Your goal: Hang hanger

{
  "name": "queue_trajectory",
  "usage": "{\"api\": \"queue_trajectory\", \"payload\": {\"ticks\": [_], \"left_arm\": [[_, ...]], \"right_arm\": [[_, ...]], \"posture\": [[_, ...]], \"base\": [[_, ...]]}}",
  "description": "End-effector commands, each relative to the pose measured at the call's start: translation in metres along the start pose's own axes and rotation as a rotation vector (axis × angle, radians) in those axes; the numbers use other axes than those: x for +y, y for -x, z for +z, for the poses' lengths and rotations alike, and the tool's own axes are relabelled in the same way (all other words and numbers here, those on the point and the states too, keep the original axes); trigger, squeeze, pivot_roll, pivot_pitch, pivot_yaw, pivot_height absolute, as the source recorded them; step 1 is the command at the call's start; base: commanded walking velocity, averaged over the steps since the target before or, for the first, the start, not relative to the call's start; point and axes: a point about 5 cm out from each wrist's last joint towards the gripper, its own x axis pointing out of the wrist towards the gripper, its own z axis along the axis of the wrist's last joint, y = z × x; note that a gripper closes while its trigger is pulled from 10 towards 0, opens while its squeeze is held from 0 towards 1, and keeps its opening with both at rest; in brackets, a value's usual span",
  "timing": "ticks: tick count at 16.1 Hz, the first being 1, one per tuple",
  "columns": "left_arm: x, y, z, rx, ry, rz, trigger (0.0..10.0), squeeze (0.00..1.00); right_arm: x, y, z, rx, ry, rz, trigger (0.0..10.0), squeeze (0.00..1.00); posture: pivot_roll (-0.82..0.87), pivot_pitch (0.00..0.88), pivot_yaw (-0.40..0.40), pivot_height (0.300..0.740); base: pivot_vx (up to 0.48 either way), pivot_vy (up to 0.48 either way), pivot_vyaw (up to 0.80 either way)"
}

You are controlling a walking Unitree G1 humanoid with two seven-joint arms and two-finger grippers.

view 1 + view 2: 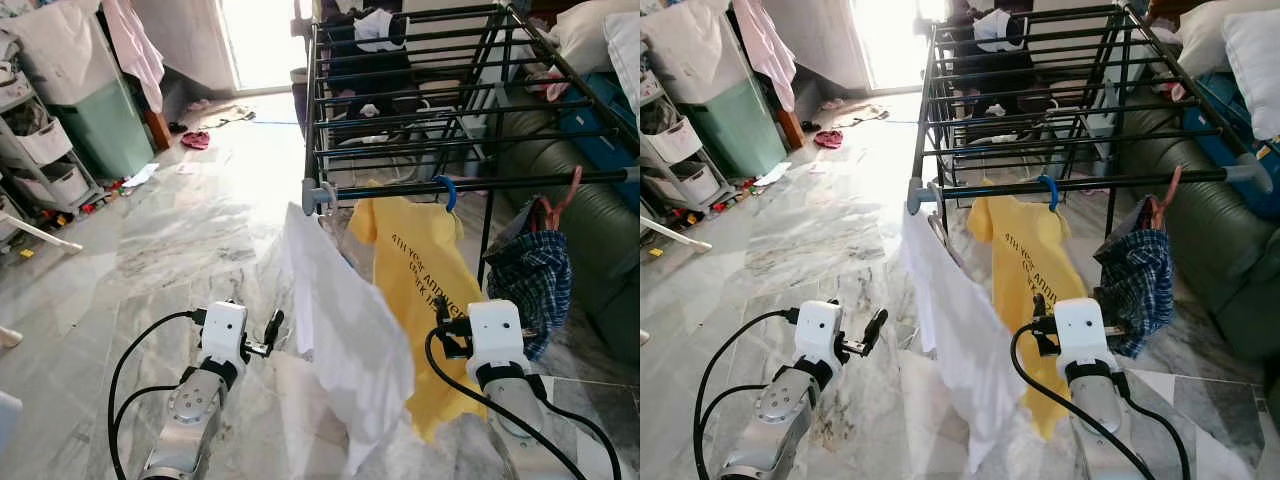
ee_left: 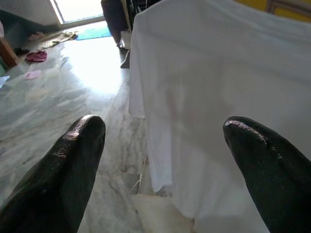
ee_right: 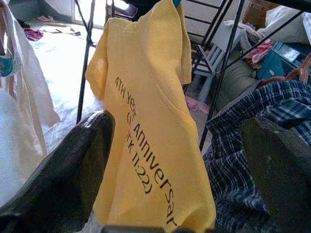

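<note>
Rack [image 1: 420, 185]: you face a black drying rack on a marble floor [image 1: 150, 260]; its near rail runs across in front of you.
Yellow shirt [image 1: 415, 290]: it hangs from the near rail on a blue hanger [image 1: 446, 190], whose hook is over the rail. Black print shows on the front.
White cloth [image 1: 345, 330]: it hangs at the rail's left end, just left of the yellow shirt, and ends above the floor.
Plaid cloth [image 1: 530, 275]: it hangs on an orange hanger [image 1: 560, 205] further right on the same rail.
Left gripper [image 2: 160, 160]: your left gripper is raised low, just left of the white cloth; its fingers [image 2: 73, 160] are spread wide and hold nothing.
Right gripper [image 3: 180, 170]: your right gripper sits in front of the yellow shirt's lower part, between it and the plaid cloth; its fingers [image 3: 77, 160] are spread wide and empty.
Sofa [image 1: 600, 230]: a dark green sofa stands right of the rack.
Shelves [image 1: 45, 160]: a shelf unit with bins stands far left.
</note>
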Motion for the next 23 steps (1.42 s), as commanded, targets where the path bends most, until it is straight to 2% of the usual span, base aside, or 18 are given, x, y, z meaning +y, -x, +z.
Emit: {"api": "queue_trajectory", "payload": {"ticks": [1,8,10,14,17,19,23], "left_arm": [[0.005,-0.002,0.000,0.012,-0.001,-0.001,10.0,0.00],[0.002,-0.001,0.000,0.013,-0.001,-0.022,10.0,0.00],[0.002,0.000,0.003,-0.013,-0.013,-0.024,10.0,0.00],[-0.004,0.002,0.001,-0.014,-0.006,-0.098,10.0,0.00],[-0.005,0.003,0.000,-0.015,0.012,-0.119,10.0,0.00],[-0.007,0.004,-0.001,-0.006,0.024,-0.130,10.0,0.00],[-0.011,0.006,-0.004,0.001,0.050,-0.145,10.0,0.00]], "right_arm": [[0.002,-0.005,0.006,-0.015,0.006,0.000,10.0,0.00],[0.008,-0.005,0.005,-0.013,0.007,0.010,10.0,0.00],[0.009,-0.005,0.006,-0.013,0.008,0.014,10.0,0.00],[0.010,-0.012,0.007,-0.009,0.011,0.038,10.0,0.00],[0.011,-0.019,0.009,-0.003,0.008,0.069,10.0,0.00],[0.012,-0.029,0.008,0.057,-0.002,0.120,10.0,0.00],[0.001,-0.056,0.023,0.068,0.017,0.185,10.0,0.00]], "posture": [[-0.21,0.000,0.111,0.740],[-0.21,0.000,0.115,0.740],[-0.21,0.000,0.113,0.740],[-0.20,0.000,0.108,0.740],[-0.20,0.000,0.105,0.740],[-0.20,0.000,0.103,0.740],[-0.19,0.000,0.097,0.740]], "base": [[0.000,0.480,0.00],[0.000,0.480,0.00],[0.000,0.000,0.00],[0.000,0.000,0.00],[0.000,0.000,0.00],[0.000,0.000,0.00],[0.000,0.000,0.00]]}}
